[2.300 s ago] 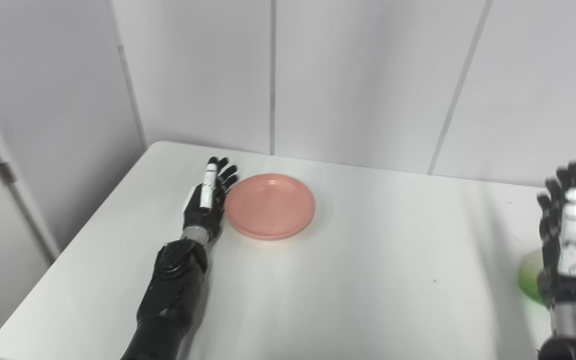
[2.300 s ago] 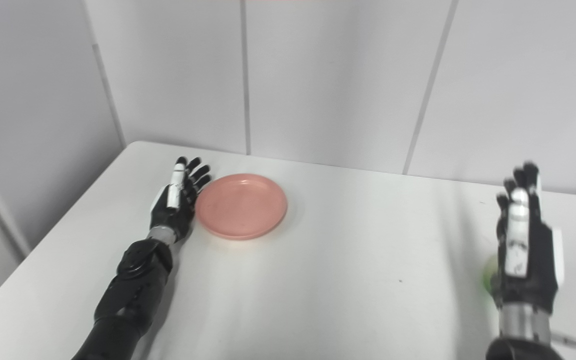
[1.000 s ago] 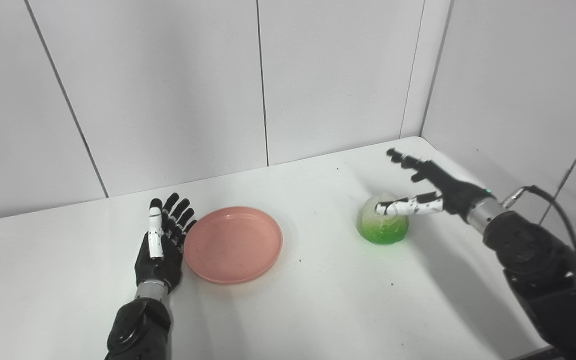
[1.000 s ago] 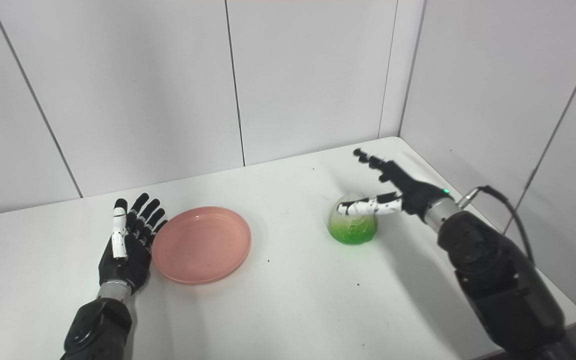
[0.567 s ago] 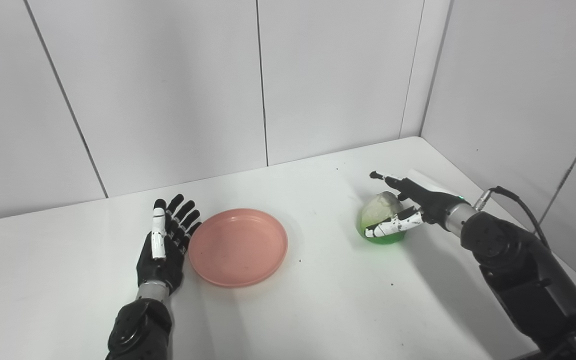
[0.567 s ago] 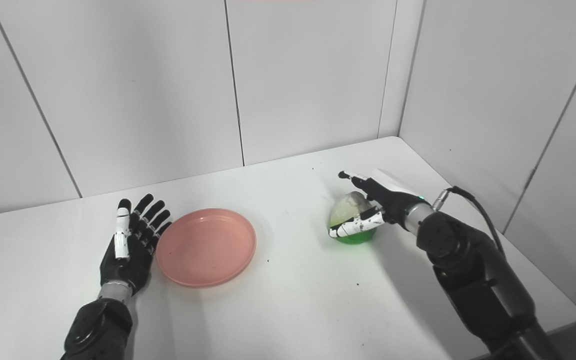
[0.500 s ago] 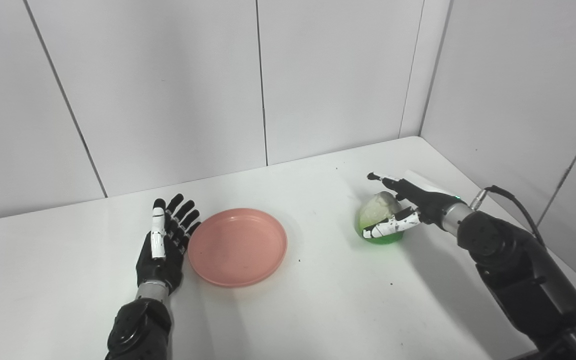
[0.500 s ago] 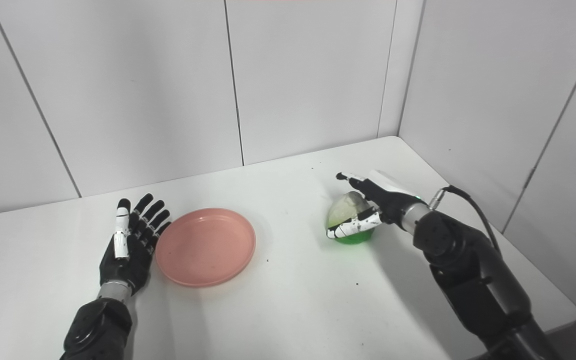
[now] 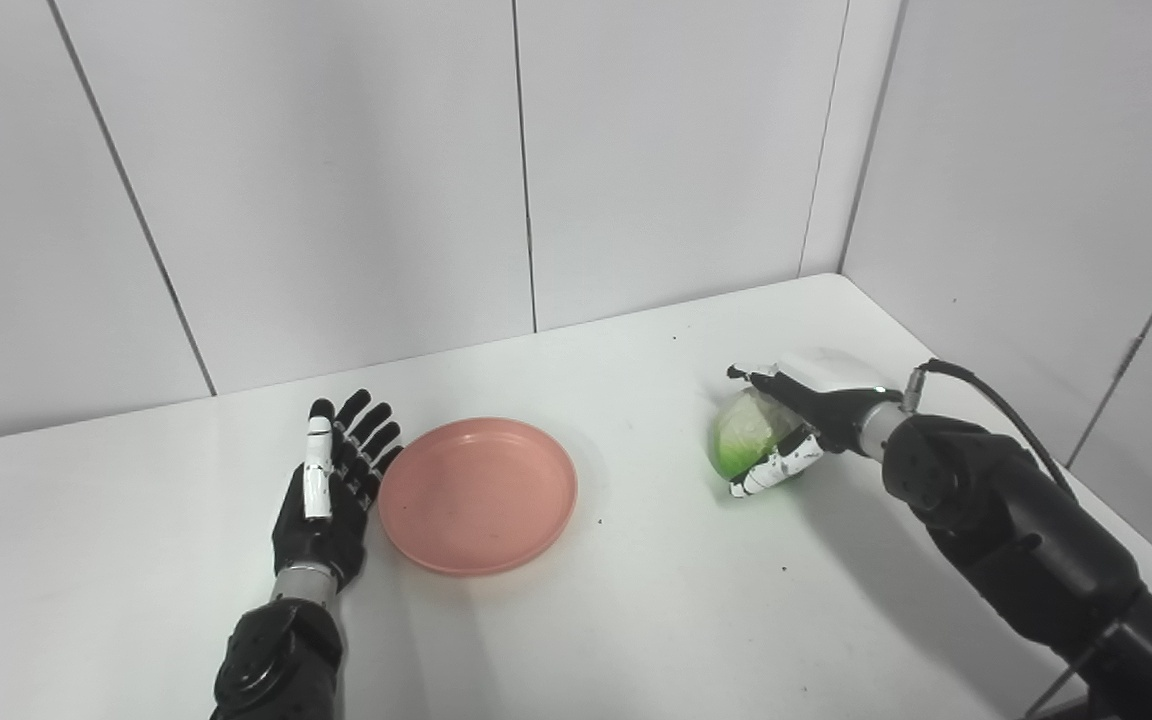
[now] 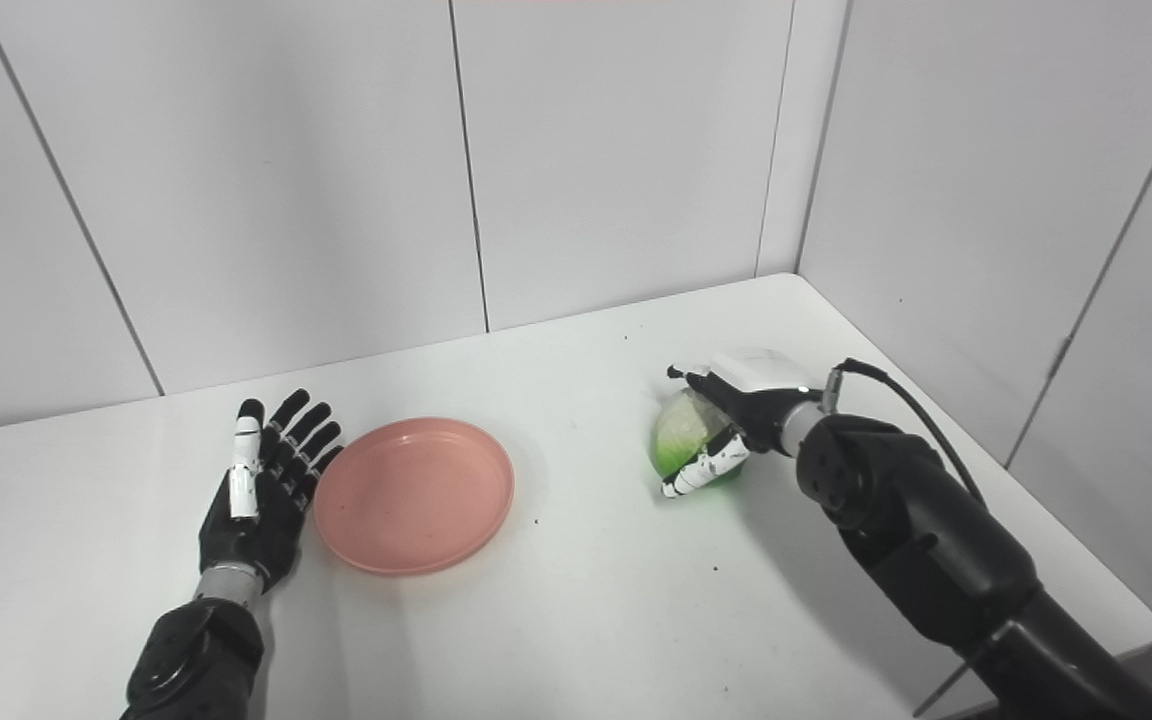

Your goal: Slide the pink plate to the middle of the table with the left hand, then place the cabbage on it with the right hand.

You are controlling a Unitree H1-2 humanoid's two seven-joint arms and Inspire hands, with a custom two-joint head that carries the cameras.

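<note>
The pink plate (image 9: 477, 494) lies flat on the white table (image 9: 636, 620), left of centre. My left hand (image 9: 328, 495) rests open beside the plate's left rim, fingers straight and pointing away from me, touching or nearly touching the rim. To the right, the green cabbage (image 9: 744, 443) is tilted and held between the thumb and fingers of my right hand (image 9: 794, 420), which is shut on it. It sits at or just above the tabletop; I cannot tell which. In the right eye view the cabbage (image 10: 681, 438) shows pale on top and bright green below.
White wall panels close off the table at the back and on the right (image 9: 1026, 200). The table's right edge (image 10: 1126, 600) runs close beside my right arm. A black cable (image 9: 996, 400) loops off the right wrist. Bare tabletop lies between plate and cabbage.
My right hand came down over the cabbage and closed its fingers and thumb round it, tilting it. The plate edged slightly right with the left hand beside it. Earlier, the camera swung right.
</note>
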